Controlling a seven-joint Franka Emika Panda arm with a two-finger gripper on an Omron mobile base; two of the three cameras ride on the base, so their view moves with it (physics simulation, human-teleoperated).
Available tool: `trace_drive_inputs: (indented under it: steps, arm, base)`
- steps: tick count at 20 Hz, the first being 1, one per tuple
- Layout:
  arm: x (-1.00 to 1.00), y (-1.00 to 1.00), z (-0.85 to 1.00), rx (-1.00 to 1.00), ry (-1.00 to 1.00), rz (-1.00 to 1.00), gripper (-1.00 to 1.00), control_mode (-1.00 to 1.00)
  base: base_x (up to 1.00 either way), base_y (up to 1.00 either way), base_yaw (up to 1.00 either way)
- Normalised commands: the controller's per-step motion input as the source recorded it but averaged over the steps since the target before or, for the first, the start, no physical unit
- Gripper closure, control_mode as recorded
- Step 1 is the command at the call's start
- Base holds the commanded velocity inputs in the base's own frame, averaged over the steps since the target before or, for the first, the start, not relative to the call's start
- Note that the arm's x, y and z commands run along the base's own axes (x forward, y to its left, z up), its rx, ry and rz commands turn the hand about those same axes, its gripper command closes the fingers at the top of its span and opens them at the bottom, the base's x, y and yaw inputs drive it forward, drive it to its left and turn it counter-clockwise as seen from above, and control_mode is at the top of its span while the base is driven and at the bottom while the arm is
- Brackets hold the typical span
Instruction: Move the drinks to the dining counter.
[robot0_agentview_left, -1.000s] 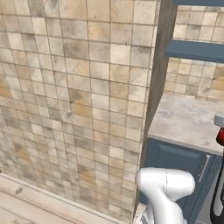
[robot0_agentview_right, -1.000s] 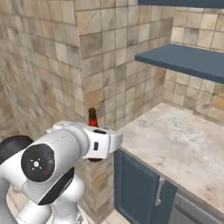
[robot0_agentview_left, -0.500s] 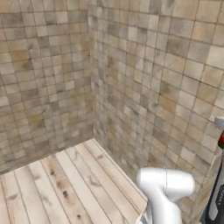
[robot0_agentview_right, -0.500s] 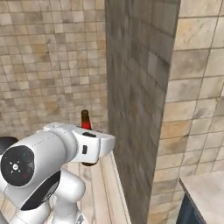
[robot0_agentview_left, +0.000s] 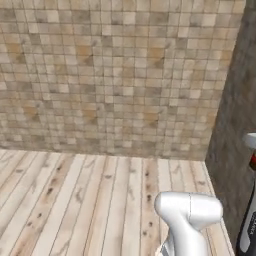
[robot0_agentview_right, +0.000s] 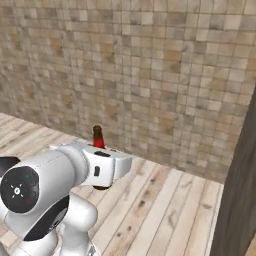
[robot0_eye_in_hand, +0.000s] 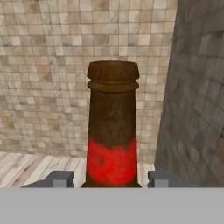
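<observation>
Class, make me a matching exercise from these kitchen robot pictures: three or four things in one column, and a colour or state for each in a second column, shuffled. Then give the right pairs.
Things
1. brown beer bottle
2. claw
3. floor
4. wall

Descriptions
A. pale wooden planks
B. small beige and tan tiles
C. red label round its neck, standing upright
D. shut on the bottle, one fingertip on each side

Pairs: 1-C, 2-D, 3-A, 4-B
</observation>
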Motion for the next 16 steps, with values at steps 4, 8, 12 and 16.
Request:
trace_drive_inputs:
  steps: [4,8,12,16]
  arm:
    - [0.00,0.00,0.00,0.00,0.00,0.00,1.00,1.00]
    - [0.00,0.00,0.00,0.00,0.00,0.00,1.00,1.00]
    - [0.00,0.00,0.00,0.00,0.00,0.00,1.00,1.00]
    - [0.00,0.00,0.00,0.00,0.00,0.00,1.00,1.00]
  base:
    - [0.00,0.03,1.00]
    - [0.00,0.04,1.00]
    - [0.34,0.05,0.87]
    - [1.00,0.00,0.35]
